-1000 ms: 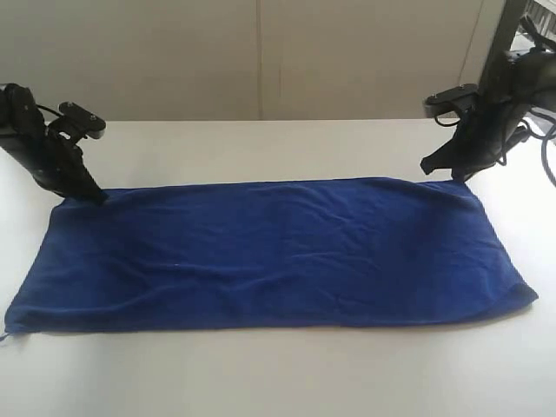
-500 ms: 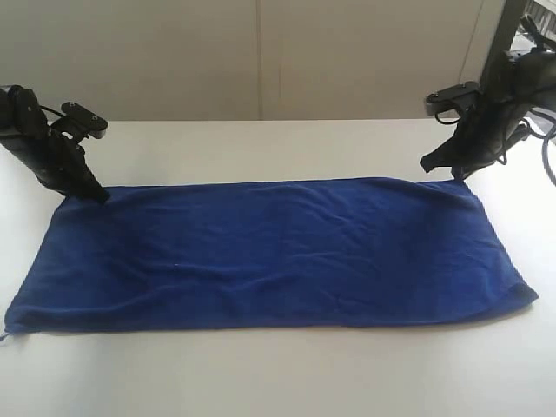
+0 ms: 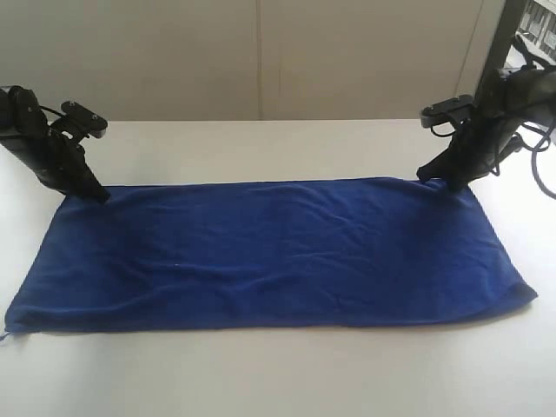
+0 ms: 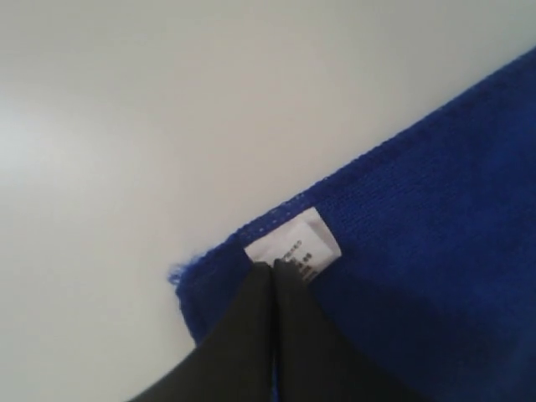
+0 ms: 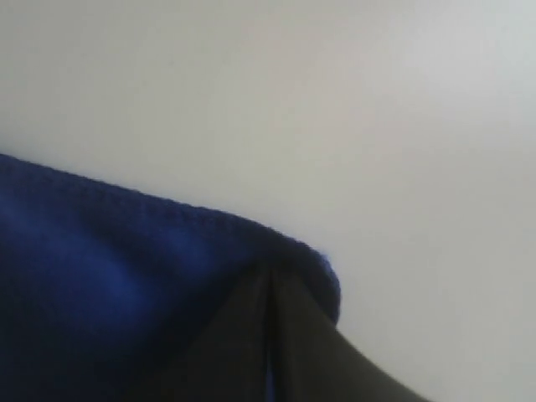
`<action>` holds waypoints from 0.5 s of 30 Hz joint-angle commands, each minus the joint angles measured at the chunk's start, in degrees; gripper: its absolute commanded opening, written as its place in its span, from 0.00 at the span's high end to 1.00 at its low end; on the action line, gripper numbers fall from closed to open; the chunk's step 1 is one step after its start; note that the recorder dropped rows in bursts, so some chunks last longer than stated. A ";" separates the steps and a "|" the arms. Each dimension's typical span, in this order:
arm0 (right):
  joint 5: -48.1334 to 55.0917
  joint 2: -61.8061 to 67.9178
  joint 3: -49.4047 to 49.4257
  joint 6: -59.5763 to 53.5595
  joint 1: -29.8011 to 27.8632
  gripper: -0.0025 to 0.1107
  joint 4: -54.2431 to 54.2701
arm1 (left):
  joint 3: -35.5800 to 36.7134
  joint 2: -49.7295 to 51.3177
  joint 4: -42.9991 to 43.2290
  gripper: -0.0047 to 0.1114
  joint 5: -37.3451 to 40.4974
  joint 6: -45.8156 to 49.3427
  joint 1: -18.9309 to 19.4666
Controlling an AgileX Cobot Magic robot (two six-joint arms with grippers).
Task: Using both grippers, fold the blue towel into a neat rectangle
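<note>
The blue towel (image 3: 269, 252) lies spread flat on the white table (image 3: 278, 143) as a long rectangle, with a thin thread (image 3: 6, 336) at its near left corner. My left gripper (image 3: 97, 195) sits at the far left corner. In the left wrist view the left gripper (image 4: 275, 266) is shut on the blue towel (image 4: 435, 234) beside a white label (image 4: 295, 244). My right gripper (image 3: 443, 181) is at the far right corner. The right wrist view shows the right gripper (image 5: 270, 272) shut on the blue towel (image 5: 109, 268), with cloth bulging over its tips.
A pale wall (image 3: 261, 52) stands behind the table. A dark metal frame (image 3: 508, 35) and cables (image 3: 543, 169) are at the far right, behind the right arm. The table's near edge runs out of view below the towel.
The right gripper has shifted a little left and down onto the towel's far right corner. The left gripper and the towel have hardly moved.
</note>
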 commanded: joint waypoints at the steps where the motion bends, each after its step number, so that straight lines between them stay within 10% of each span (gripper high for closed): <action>1: -1.68 0.98 0.10 -0.49 -0.54 0.98 -0.06 | -0.24 0.13 -0.15 0.96 -0.37 -0.35 -0.17; 15: -1.69 0.98 0.10 1.20 -0.54 0.98 -2.55 | -0.24 2.53 2.04 0.96 -2.01 -0.72 0.31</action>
